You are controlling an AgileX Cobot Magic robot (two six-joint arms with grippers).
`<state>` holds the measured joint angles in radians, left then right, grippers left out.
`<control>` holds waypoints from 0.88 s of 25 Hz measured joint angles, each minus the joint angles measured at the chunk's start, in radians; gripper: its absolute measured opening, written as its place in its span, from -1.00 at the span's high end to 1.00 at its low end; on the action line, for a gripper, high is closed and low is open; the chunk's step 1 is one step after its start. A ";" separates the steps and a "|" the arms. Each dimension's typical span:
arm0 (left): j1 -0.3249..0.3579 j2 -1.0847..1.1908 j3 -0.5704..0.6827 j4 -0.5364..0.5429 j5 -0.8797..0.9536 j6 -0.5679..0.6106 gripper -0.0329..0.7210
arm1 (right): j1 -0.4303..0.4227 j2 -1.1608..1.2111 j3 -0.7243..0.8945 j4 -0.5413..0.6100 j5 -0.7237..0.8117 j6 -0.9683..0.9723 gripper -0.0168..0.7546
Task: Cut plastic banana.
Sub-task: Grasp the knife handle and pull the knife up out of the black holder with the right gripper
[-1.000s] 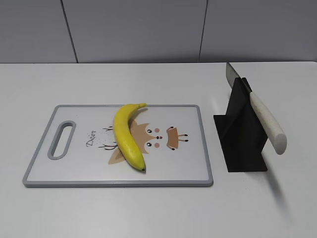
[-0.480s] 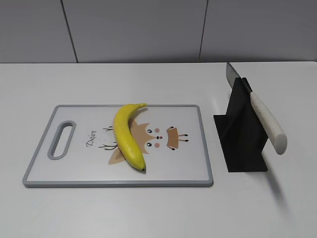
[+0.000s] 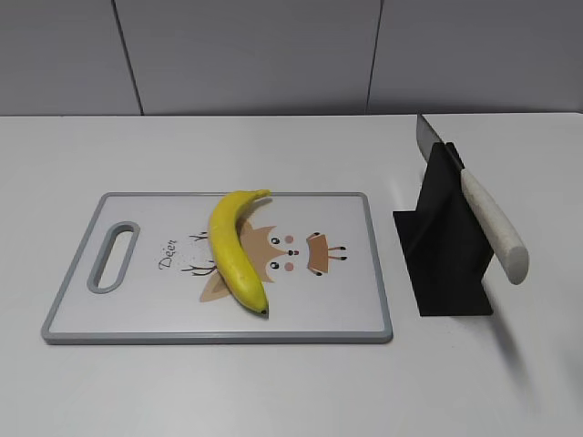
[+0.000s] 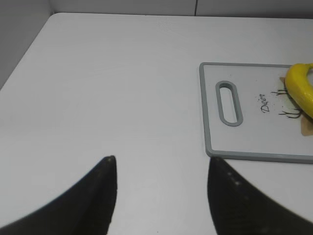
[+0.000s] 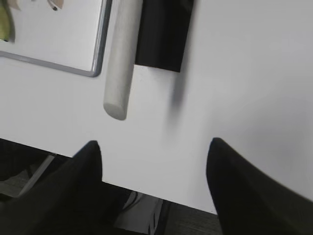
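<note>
Here the plastic banana (image 3: pixel 236 252) lies on the cutting board (image 3: pixel 355 314), its stem toward 12 o'clock. Both the left gripper (image 4: pixel 160 169) and right gripper (image 5: pixel 154 152) gape wide, holding nothing. The knife (image 3: pixel 492 225) leans in its stand (image 3: pixel 442 259), probably loosely; a clumsy grab could topple it.

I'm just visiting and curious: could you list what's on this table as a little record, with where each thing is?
banana: lying whole on the board
board: flat on the table, handle slot to the left
knife: resting in the stand, blade up, handle toward the camera
stand: right of the board
left claw: open, empty, off the board's left
right claw: open, empty, near the knife handle
</note>
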<state>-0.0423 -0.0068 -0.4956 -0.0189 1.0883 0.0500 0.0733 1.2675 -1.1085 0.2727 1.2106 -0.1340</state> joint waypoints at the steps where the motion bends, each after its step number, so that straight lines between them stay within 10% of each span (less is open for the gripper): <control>1: 0.000 0.000 0.000 0.000 0.000 0.000 -0.61 | 0.010 0.029 -0.017 0.000 0.000 0.000 -0.39; 12: 0.000 0.000 0.000 0.000 0.000 0.000 -0.61 | 0.244 0.272 -0.076 -0.124 -0.067 0.178 -0.39; 22: 0.000 0.000 0.000 0.000 0.000 0.000 -0.61 | 0.268 0.459 -0.076 -0.185 -0.117 0.252 -0.17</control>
<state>-0.0423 -0.0068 -0.4956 -0.0189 1.0883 0.0500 0.3417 1.7268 -1.1844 0.0880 1.0941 0.1175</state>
